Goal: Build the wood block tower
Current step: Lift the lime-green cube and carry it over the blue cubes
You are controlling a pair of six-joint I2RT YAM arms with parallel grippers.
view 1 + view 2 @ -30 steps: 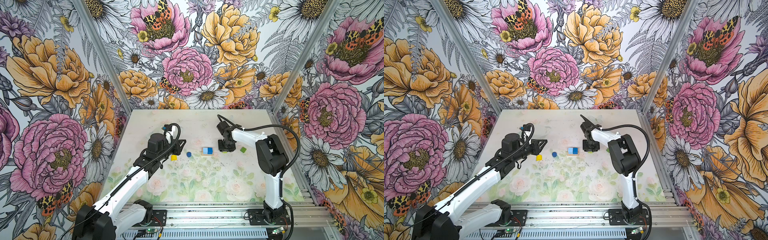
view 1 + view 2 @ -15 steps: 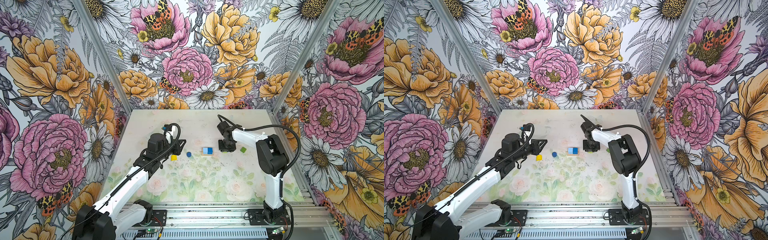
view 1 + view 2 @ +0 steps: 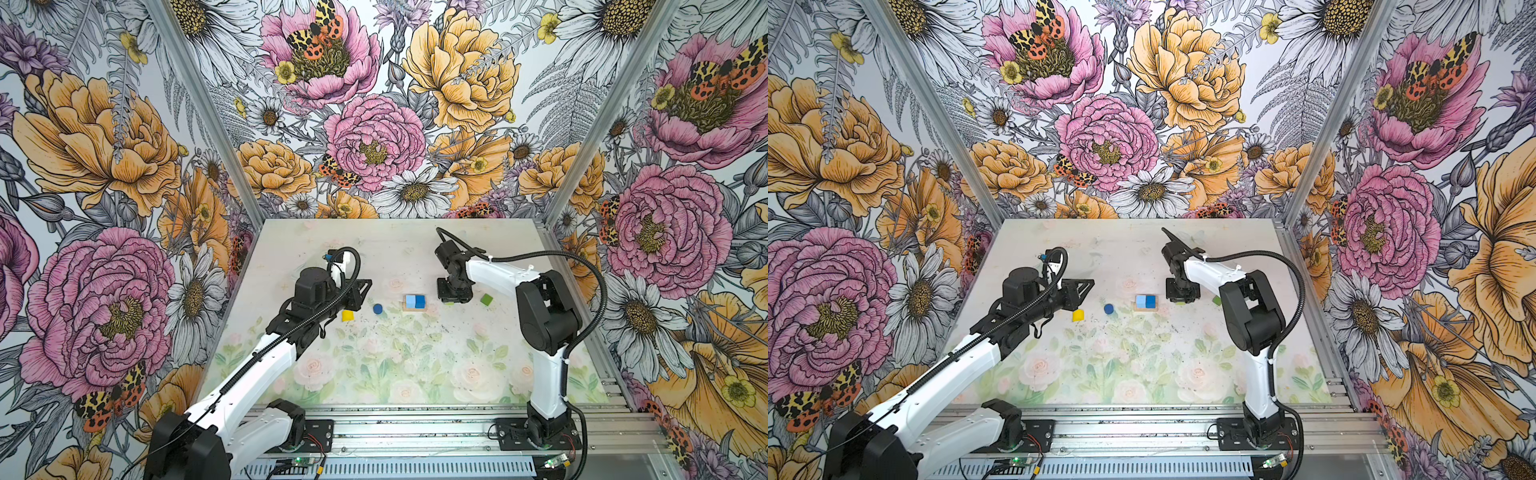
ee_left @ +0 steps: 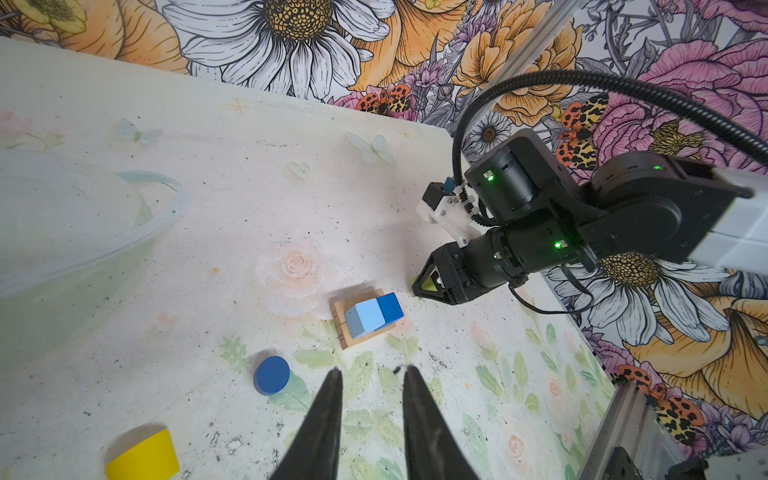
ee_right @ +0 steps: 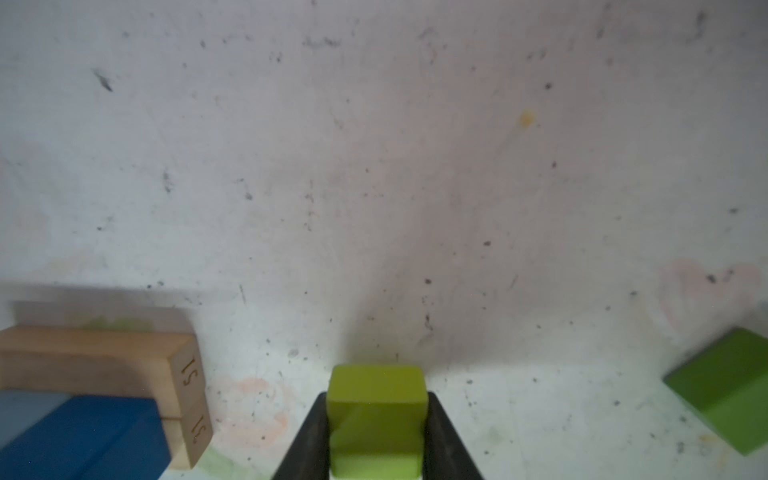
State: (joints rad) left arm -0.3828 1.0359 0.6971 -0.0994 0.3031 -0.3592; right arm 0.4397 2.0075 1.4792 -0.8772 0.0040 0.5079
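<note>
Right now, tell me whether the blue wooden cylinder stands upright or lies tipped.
Upright: the blue wooden cylinder sits on a flat end, round face up, in the left wrist view.

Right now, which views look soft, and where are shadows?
Right wrist view: soft, lime-green wooden cube and darker green wooden cube blurred; two tan wooden bars cast a shadow. Left wrist view: blue wooden cylinder sharp. Both top views: crisp.

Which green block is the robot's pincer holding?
The lighter, lime green cube, squeezed in the right pincer. The darker green cube sits alone, untouched.
</note>
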